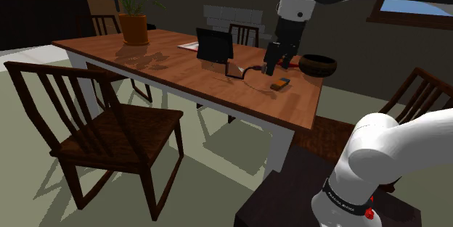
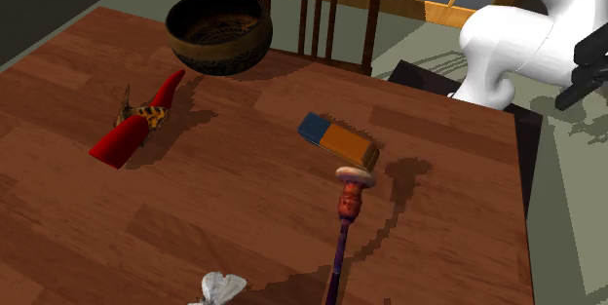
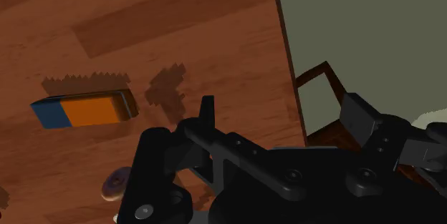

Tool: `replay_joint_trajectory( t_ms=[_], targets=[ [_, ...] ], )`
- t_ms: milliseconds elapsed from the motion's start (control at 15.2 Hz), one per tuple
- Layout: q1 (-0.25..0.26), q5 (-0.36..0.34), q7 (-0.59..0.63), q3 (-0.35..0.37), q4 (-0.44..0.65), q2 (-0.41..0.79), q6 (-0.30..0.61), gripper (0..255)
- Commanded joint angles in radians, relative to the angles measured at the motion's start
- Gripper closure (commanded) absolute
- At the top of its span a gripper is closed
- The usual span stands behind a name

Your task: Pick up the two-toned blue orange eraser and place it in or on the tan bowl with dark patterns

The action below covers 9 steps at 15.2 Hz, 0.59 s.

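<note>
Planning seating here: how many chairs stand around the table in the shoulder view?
4: a foreground chair, one beyond the table by the potted plant, one behind the dark screen, one at the right. Others may be hidden.

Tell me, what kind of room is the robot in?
Most likely a dining room in a house. There is a long wooden table with wooden chairs set around it, and a potted plant stands at the table's far end.
</note>
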Motion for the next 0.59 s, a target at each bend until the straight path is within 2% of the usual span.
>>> replay_joint_trajectory(
  t_ms=[0, 528],
  targets=[
    [0.000, 0.000, 0.000, 0.000, 0.000, 0.000, 0.000, 0],
    [-0.189, -0.007, 0.322, -0.009, 0.064, 0.229, 0.132, 0]
  ],
)
